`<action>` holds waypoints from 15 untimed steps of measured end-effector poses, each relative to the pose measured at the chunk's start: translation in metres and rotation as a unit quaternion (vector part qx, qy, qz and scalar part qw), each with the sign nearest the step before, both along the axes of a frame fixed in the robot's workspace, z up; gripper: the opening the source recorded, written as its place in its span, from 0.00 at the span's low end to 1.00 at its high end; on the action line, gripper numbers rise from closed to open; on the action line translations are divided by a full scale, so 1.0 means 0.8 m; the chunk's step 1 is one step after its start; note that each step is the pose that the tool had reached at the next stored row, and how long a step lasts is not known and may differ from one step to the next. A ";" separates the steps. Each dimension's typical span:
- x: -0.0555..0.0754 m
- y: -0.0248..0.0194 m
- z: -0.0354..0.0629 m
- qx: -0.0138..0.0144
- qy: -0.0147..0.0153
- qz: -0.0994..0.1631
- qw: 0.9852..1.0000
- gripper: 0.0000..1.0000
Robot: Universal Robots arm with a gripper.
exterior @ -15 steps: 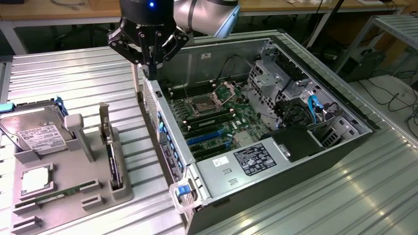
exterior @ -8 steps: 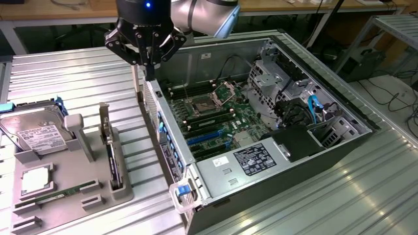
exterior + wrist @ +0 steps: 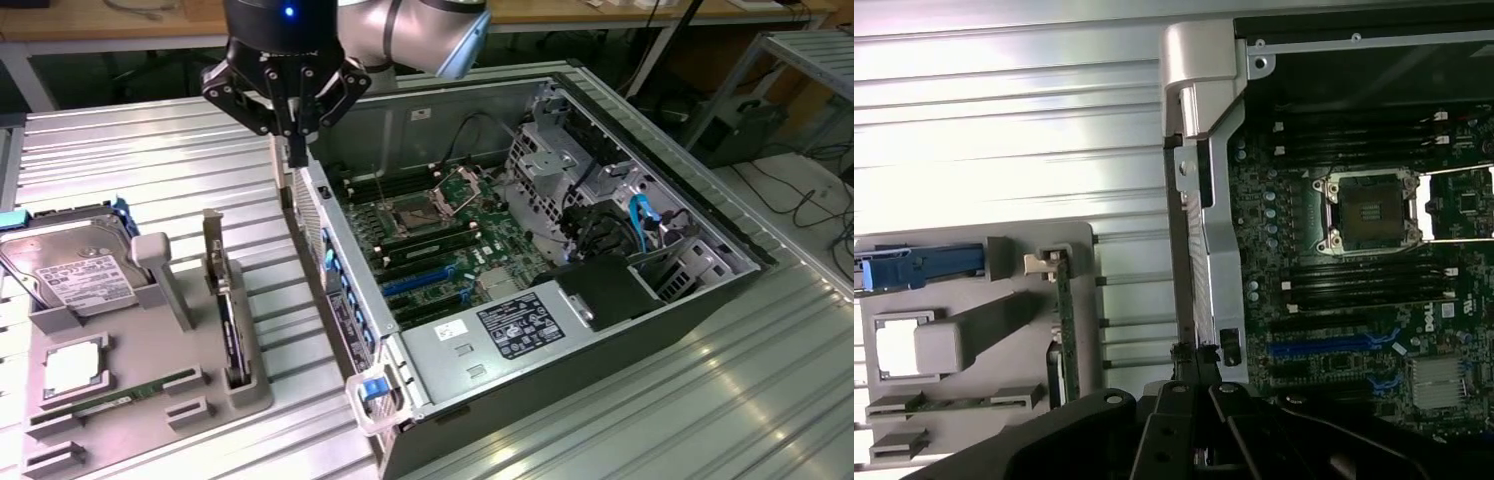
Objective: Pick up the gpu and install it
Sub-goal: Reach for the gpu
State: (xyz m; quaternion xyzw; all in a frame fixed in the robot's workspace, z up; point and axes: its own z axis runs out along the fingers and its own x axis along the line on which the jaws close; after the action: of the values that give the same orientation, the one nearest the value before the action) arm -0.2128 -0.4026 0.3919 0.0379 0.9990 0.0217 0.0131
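The gpu stands on edge in a slot of the grey holder at the exterior view's left, a thin black card with its silvery bracket at the far end. In the wrist view the gpu appears as a narrow strip in the same holder. My gripper hangs over the rear wall of the open computer case, beyond the gpu's far end and apart from it. Its fingers meet at a point, shut on nothing. The gripper shows against the case wall in the wrist view.
The holder also carries a silver hard drive, a square processor and a green memory stick. Inside the case lie the motherboard's blue slots, the processor socket, a drive cage and blue cables.
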 end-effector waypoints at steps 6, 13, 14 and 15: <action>-0.007 -0.0006 0.000 0.000 0.000 0.000 1.000 0.11; -0.014 -0.0014 -0.001 0.000 0.000 0.000 1.000 0.11; -0.015 -0.0016 -0.001 0.000 0.000 0.000 1.000 0.11; -0.016 -0.0018 -0.001 0.000 0.000 0.000 1.000 0.11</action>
State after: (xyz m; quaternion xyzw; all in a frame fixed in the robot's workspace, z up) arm -0.2255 -0.4041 0.3913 0.0379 0.9990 0.0217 0.0131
